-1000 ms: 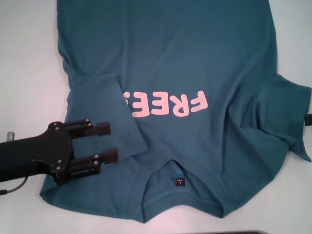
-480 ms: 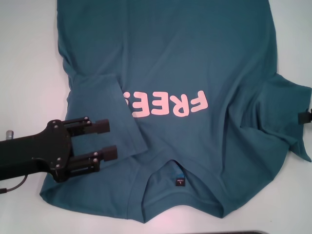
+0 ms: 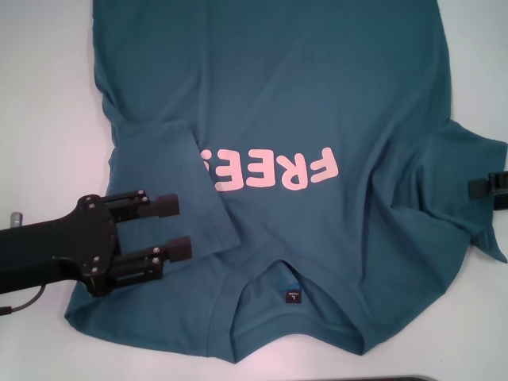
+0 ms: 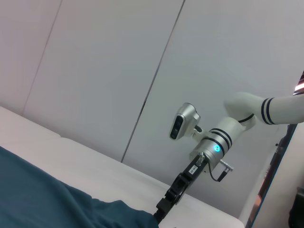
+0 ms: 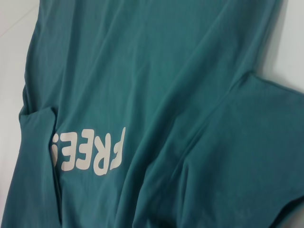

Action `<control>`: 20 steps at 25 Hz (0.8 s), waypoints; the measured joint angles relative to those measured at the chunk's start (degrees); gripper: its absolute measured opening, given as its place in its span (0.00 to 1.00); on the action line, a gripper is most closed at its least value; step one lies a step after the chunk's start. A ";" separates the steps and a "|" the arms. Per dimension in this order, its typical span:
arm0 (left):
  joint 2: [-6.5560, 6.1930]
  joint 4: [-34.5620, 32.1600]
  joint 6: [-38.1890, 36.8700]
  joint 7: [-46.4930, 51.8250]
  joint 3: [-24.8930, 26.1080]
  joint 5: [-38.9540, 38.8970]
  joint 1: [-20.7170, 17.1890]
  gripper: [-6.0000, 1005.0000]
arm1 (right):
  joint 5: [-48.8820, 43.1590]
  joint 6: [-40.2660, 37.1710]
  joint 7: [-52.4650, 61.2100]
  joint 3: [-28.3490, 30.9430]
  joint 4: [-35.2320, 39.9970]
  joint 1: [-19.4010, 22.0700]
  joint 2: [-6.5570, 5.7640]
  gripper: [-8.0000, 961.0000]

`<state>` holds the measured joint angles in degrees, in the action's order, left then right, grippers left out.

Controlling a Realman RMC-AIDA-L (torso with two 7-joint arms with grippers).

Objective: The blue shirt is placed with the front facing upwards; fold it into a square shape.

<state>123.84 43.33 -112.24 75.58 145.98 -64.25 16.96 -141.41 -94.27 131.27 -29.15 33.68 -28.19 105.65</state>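
Entering farther, right end effector (image 3: 476, 187), opening unclear, nears one blue shirt (image 3: 317, 95); left end effector (image 3: 179, 228) gapes empty.

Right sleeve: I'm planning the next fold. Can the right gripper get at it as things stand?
Probably yes. The right gripper sits at the outer edge of the blue shirt's right sleeve, which lies flat and uncovered.

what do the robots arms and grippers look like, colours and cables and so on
The left gripper is matte black, with two blocky parallel fingers, silver screws on its frame and a thin black cable beneath. The right gripper is black too, on a white arm with black bands, a glowing cyan ring, a silver camera pod and a looping cable.
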 joint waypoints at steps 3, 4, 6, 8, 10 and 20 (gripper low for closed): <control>0.00 0.00 0.00 0.00 0.01 0.00 0.00 0.64 | 0.00 0.81 0.72 -0.40 -0.23 -0.13 0.00 0.81; 0.00 0.00 0.00 0.00 0.01 0.00 0.00 0.64 | 0.00 1.25 0.91 -0.54 -0.26 -0.25 0.11 0.81; 0.00 0.00 0.00 0.00 0.01 0.00 0.00 0.64 | -0.01 1.40 0.91 -0.54 -0.27 -0.29 0.17 0.80; 0.00 0.00 0.00 0.00 0.01 0.00 0.00 0.64 | -0.01 1.55 0.90 -0.59 -0.28 -0.43 0.32 0.80; 0.00 0.00 0.00 0.00 0.01 0.00 0.00 0.64 | -0.01 1.57 0.76 -0.63 -0.28 -0.58 0.48 0.80; 0.00 -0.01 0.00 0.00 0.01 0.00 0.05 0.64 | 0.00 1.44 -0.44 -1.53 0.28 -1.08 0.49 0.79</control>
<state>123.84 43.33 -112.24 75.58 145.99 -64.25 17.02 -141.42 -92.82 130.83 -30.68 33.96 -29.27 106.13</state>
